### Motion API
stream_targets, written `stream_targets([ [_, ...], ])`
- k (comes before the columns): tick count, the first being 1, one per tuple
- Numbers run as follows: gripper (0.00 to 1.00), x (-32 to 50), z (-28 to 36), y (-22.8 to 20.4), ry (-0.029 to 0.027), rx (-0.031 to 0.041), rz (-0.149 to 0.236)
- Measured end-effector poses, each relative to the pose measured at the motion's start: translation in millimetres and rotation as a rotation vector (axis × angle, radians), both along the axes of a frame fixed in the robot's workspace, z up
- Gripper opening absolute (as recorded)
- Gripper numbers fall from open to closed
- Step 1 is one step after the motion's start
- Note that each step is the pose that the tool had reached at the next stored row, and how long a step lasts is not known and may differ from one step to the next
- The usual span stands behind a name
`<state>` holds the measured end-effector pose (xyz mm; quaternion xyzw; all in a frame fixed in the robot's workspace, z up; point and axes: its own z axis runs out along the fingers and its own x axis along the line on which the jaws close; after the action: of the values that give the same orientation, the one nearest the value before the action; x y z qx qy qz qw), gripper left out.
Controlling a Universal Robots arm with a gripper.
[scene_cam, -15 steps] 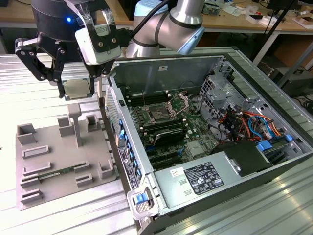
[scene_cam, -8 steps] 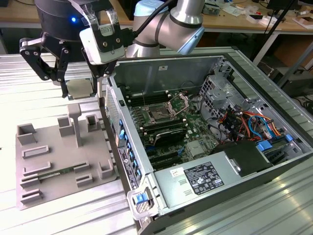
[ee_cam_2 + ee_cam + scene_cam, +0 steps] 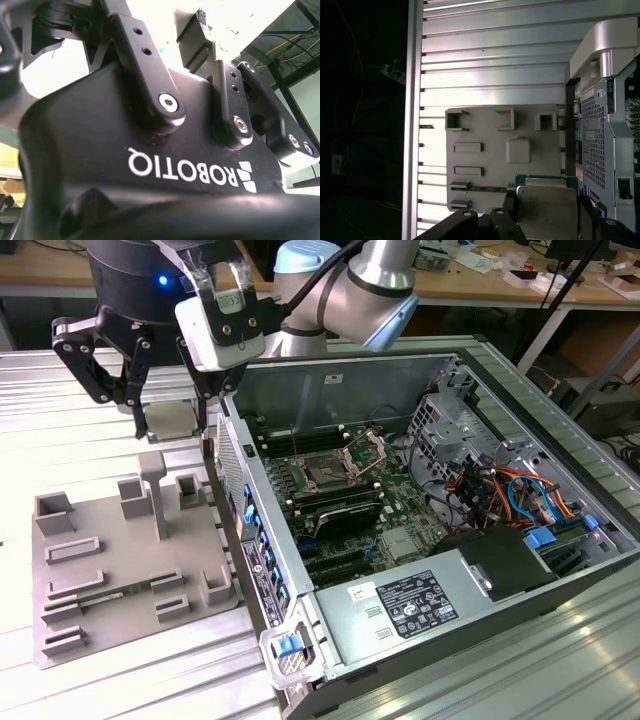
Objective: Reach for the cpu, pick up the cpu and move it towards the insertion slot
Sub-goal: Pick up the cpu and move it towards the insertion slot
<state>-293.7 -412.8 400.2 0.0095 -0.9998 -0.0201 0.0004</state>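
Above the grey tray (image 3: 100, 525), the gripper (image 3: 170, 416) is clamped on the chip (image 3: 172, 423), lifted clear but well apart from the socket (image 3: 325, 476) inside the case (image 3: 330, 380).

Silvery cpu (image 3: 168, 420) aloft, well apart from insertion slot (image 3: 326, 476).

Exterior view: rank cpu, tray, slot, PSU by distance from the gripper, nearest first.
1. cpu: held in the gripper.
2. tray: just below, on the exterior view's left.
3. slot: inside the case.
4. PSU: case's near end, toward the exterior view's right.
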Motion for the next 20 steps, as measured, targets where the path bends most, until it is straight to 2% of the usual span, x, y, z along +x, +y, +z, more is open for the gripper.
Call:
stream_targets([
  [20, 0.55, 13.6, 0.0, 0.0, 0.0000, 0.0000, 0.000],
])
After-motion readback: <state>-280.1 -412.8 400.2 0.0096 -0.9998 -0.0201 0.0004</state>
